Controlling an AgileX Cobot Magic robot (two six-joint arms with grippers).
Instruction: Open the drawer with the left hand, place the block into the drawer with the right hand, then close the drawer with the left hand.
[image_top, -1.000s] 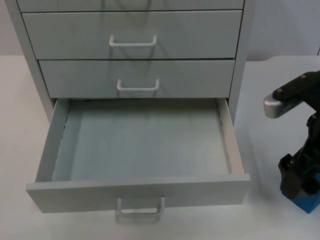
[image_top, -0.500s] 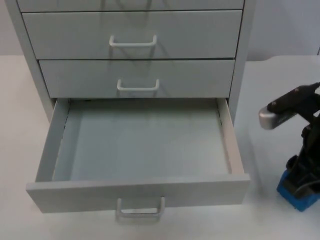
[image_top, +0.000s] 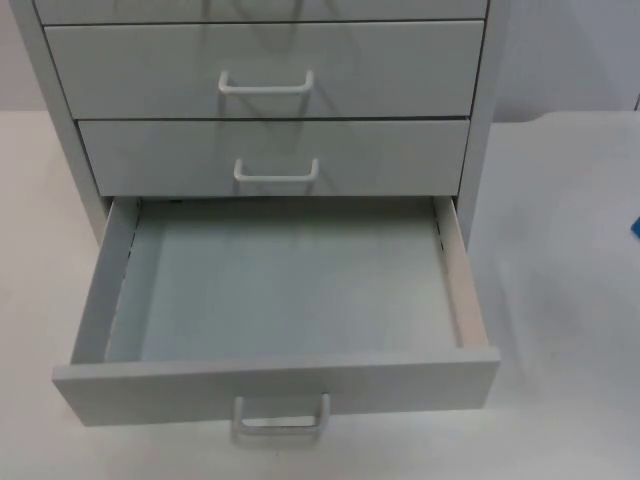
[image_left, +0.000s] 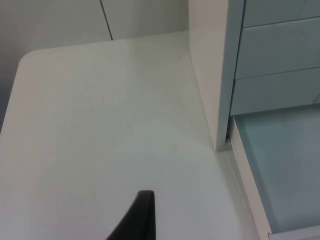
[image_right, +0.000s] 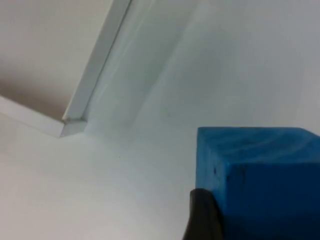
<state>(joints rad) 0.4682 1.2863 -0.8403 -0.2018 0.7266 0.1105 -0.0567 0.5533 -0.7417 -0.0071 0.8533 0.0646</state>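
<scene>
Since a second ago the right arm has left the top view, taking the blue block (image_right: 257, 180) up off the bench (image_top: 560, 300) beside the open bottom drawer (image_top: 280, 290). Right end effector (image_right: 235, 220) clenched on the block. Left end effector (image_left: 137, 220) waits beside the cabinet (image_left: 207, 75); it is open and empty.

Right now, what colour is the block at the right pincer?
Blue. The block shows best in the right wrist view, against the pincer's black fingertip.

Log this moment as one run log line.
drawer: bottom one open, nothing inside | blue block: at right gripper | left gripper: waiting over table
</scene>
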